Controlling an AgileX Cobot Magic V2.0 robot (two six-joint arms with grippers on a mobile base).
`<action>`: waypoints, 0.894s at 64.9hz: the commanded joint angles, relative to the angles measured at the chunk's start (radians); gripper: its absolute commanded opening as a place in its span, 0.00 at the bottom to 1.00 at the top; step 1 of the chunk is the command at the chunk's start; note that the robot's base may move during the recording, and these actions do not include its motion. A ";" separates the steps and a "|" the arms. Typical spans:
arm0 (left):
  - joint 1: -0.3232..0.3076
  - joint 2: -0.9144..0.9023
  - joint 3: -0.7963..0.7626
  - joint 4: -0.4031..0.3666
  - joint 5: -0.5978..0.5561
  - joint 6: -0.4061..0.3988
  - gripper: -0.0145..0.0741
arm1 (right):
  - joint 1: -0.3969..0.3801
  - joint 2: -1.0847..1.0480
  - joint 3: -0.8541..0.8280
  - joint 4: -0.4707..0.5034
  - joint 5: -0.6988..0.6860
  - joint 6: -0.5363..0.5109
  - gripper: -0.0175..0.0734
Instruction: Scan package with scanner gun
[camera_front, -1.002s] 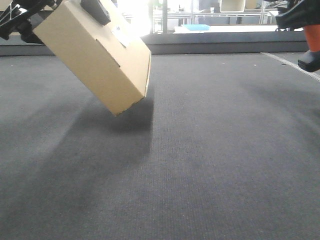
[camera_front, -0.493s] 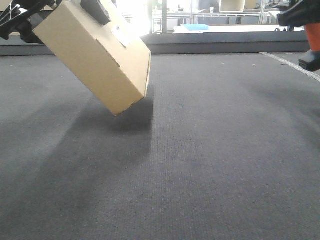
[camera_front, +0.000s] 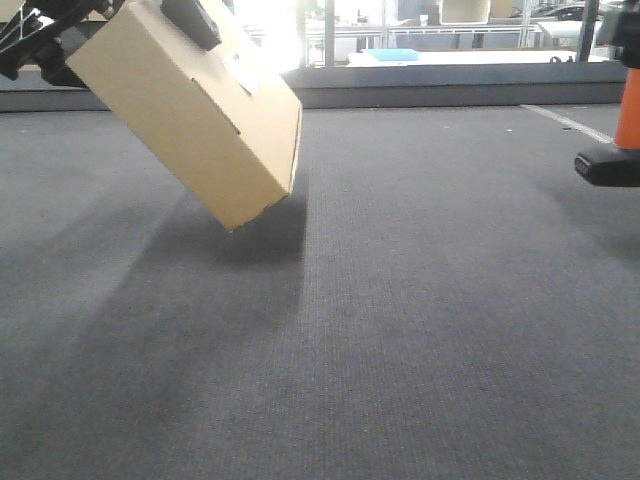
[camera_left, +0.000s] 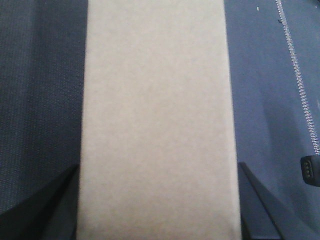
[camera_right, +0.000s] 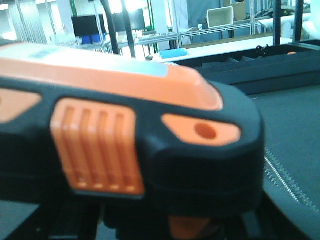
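The left end effector (camera_left: 157, 170) grips the package (camera_front: 190, 120) between its fingers (camera_left: 45, 210), holding it tilted above the grey surface (camera_front: 400, 320), well apart from the scanner gun (camera_front: 612, 166) at the right edge, where the right end effector's grip cannot be told.

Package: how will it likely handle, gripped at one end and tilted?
Probably stiff: the package shows straight edges while hanging tilted above the mat. Likely light, since the jaws hold it by one end. Its plain cardboard may slip or pivot.
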 joint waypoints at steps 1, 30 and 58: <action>-0.008 -0.004 -0.001 -0.013 -0.018 -0.001 0.17 | -0.001 -0.001 0.009 0.007 -0.139 0.060 0.23; -0.008 -0.004 -0.001 -0.013 -0.018 -0.001 0.17 | -0.001 0.145 0.009 -0.053 -0.178 0.065 0.23; -0.008 -0.004 -0.001 -0.013 -0.018 -0.001 0.17 | -0.001 0.149 0.009 -0.062 -0.178 0.065 0.23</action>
